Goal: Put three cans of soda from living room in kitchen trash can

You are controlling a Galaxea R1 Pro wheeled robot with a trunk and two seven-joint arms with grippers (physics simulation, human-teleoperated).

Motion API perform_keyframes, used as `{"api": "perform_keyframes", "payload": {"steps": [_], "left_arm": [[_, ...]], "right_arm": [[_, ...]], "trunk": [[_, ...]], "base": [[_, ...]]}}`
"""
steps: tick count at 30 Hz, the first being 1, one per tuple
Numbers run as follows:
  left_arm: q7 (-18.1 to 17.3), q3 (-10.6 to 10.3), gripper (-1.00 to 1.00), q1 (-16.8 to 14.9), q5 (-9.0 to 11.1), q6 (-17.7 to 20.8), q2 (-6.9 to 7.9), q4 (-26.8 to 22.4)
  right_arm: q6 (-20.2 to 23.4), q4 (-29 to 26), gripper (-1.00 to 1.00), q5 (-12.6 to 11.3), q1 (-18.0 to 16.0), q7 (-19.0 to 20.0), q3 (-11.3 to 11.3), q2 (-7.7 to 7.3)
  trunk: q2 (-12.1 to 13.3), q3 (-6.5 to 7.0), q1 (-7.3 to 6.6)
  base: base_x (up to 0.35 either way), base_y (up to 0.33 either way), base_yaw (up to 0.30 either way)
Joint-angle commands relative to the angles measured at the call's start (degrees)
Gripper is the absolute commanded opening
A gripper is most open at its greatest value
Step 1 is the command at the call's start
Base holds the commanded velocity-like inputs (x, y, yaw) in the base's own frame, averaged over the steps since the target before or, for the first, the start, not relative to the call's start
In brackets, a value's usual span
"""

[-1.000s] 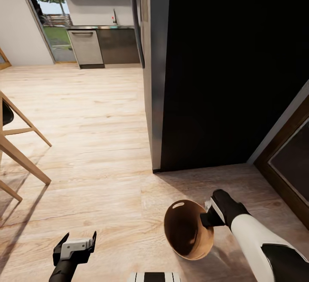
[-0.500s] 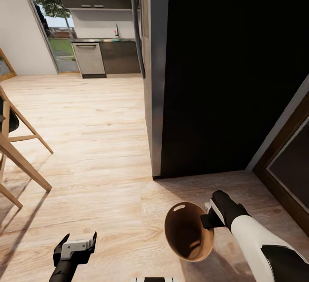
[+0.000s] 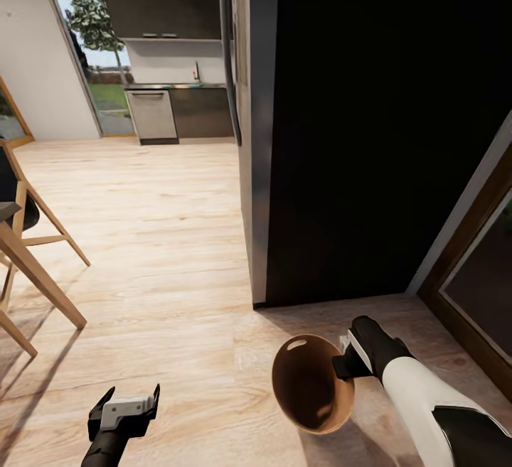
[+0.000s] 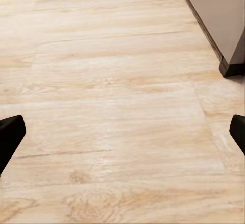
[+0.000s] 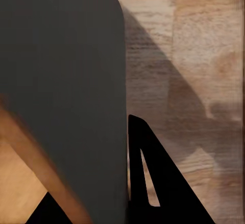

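Observation:
The tash can, brown inside with an oval handle cut-out near its rim, hangs tipped on its side low above the wooden floor, its mouth facing me. My right gripper is shut on its rim; in the right wrist view the bin's wall lies against a black finger. My left gripper is open with nothing in it and hovers over bare floor, its fingertips wide apart. The cans of soda are out of view. The kitchen lies ahead at the far end.
A tall dark cabinet block stands straight ahead of the bin. A steel dishwasher and dark cabinets line the far kitchen wall. Wooden chair legs reach in on the left. A dark-framed door is on the right. Open floor runs towards the kitchen.
The whole picture has shifted, so the camera has moved: the far kitchen and the chair now sit lower in view. Both grippers keep their places, the right one still holding the bin.

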Motion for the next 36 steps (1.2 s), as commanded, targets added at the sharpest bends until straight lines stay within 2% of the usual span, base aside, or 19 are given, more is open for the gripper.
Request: {"api": "perform_keyframes", "payload": {"steps": [1, 36], "left_arm": [[0.0, 0.0, 1.0, 0.0, 0.0, 0.0, 0.0, 0.0], [0.0, -0.1, 1.0, 0.0, 0.0, 0.1, 0.0, 0.0]], "right_arm": [[0.1, 0.0, -1.0, -1.1, 0.0, 0.3, -0.2, 0.03], [0.1, 0.0, -1.0, -1.1, 0.0, 0.4, -0.2, -0.06]], "trunk": [[0.0, 0.23, -0.03], [0.5, 7.99, -0.93]], "base": [[0.0, 0.0, 0.0], [0.0, 0.0, 0.0]]}}
